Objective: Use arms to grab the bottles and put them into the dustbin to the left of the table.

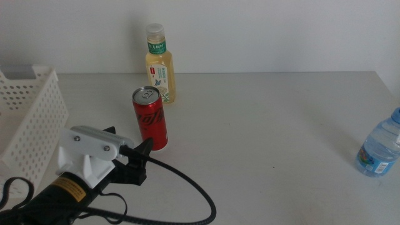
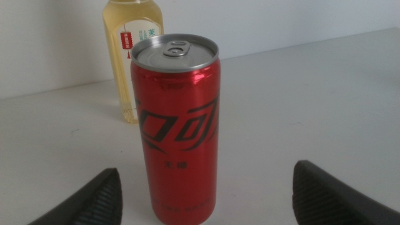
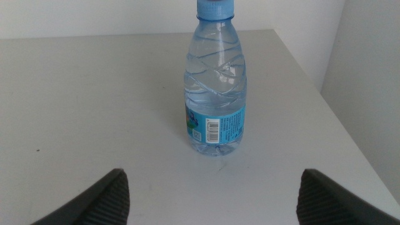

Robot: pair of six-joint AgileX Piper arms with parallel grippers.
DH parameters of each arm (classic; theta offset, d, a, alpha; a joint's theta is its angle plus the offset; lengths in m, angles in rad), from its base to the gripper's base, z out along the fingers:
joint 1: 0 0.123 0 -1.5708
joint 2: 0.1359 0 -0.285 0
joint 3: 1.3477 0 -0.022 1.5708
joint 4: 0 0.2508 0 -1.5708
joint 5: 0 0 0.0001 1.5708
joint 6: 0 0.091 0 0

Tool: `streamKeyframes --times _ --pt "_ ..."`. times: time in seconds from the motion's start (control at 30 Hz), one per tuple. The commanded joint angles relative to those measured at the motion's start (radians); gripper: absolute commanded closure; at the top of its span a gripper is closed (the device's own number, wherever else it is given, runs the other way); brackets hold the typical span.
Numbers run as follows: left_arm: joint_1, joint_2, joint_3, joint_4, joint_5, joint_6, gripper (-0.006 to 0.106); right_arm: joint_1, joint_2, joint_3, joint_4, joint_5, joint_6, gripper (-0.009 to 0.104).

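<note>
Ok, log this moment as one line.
left hand: open, facing red can | right hand: open, facing water bottle | tea bottle: standing | dustbin: no bottles visible inside

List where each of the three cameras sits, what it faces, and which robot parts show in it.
Middle view: above the table, looking forward and down; left gripper enters lower left, beside the dustbin.
Left wrist view: behind open jaws, facing the red can; tea bottle behind.
Right wrist view: behind open jaws, facing the water bottle.
Shared: all three containers also appear in the middle view.

Left claw (image 2: 206, 187) low at near-left, jaws spread wide, right claw (image 3: 212, 194) likewise agape
</note>
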Motion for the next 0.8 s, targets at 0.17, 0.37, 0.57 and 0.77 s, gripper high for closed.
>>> streamKeyframes --times 0.17,0.37,0.57,0.77 --pt "-0.006 0.109 -0.143 -0.017 -0.066 -0.019 0.007 -0.003 -0.021 -0.025 -0.010 -0.078 -0.012 0.020" --pt "-0.006 0.209 -0.236 -0.021 -0.067 -0.019 0.007 -0.003 -0.021 -0.025 -0.010 -0.078 -0.012 0.020" --pt "-0.006 0.287 -0.308 -0.044 -0.067 -0.017 0.007 -0.003 -0.021 -0.025 -0.010 -0.078 -0.012 0.020" --pt "-0.006 0.336 -0.351 -0.073 -0.069 -0.003 0.007 -0.003 -0.021 -0.025 -0.010 -0.078 -0.012 0.020"
